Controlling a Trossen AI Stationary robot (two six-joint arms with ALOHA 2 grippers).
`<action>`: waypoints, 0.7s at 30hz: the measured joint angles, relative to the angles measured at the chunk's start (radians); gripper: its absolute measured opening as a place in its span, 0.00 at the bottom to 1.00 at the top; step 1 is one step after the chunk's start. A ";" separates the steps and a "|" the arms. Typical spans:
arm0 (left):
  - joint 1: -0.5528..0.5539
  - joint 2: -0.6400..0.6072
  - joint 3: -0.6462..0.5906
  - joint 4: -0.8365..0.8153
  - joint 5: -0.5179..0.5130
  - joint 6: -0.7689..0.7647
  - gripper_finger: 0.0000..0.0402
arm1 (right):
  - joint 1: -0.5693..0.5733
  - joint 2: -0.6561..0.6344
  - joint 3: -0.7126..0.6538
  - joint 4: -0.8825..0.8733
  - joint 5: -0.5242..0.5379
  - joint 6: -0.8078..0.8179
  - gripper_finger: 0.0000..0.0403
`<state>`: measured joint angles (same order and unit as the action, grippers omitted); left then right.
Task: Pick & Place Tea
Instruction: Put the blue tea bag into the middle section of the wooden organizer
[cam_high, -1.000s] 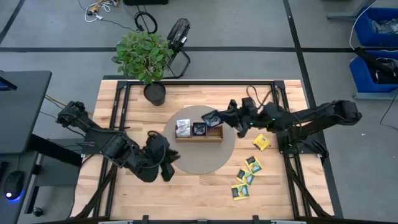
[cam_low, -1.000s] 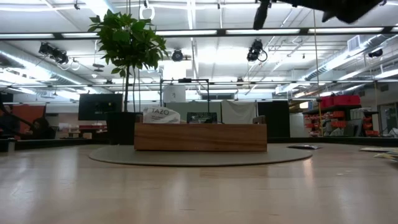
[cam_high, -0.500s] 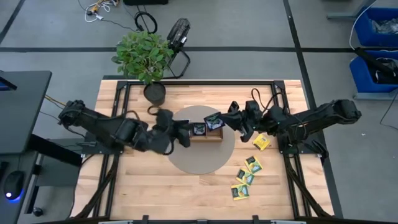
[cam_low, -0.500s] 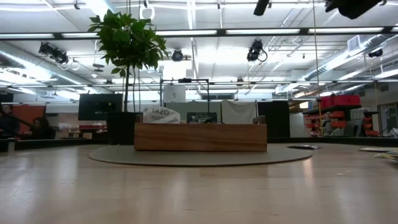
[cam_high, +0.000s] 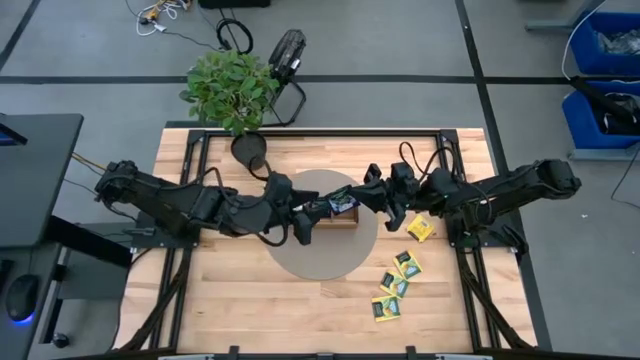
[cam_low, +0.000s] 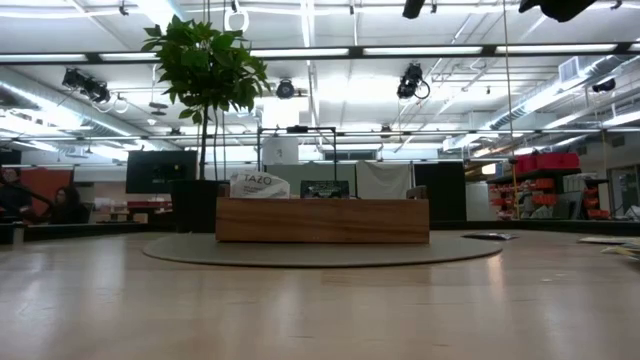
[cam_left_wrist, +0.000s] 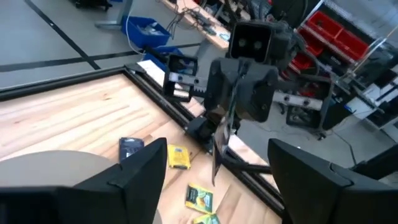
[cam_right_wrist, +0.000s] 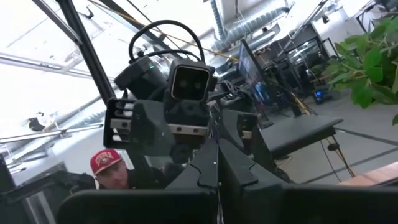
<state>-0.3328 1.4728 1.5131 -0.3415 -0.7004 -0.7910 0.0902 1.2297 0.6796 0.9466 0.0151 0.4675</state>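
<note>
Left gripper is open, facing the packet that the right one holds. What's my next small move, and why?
Probably ease the left gripper forward until it straddles the tea packet, then close. The right gripper pinches that packet edge-on toward it above the tray, a gap between them.

L gripper (cam_high: 306, 222) swings up from table front to over the tray (cam_high: 347, 214), fingers opened toward R gripper's (cam_high: 357, 200) packet (cam_high: 342, 203).
</note>
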 joint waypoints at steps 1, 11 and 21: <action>0.000 0.001 0.000 -0.004 0.002 0.001 0.70 | 0.000 0.000 0.000 0.000 0.000 0.001 0.00; 0.010 0.000 0.000 0.029 0.005 0.032 0.53 | 0.000 0.000 0.000 0.007 -0.008 0.012 0.00; 0.041 0.000 0.000 0.068 0.097 0.053 0.43 | 0.000 0.000 0.000 0.011 -0.007 0.014 0.00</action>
<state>-0.2920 1.4727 1.5127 -0.2733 -0.6034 -0.7383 0.0902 1.2297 0.6796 0.9573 0.0078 0.4816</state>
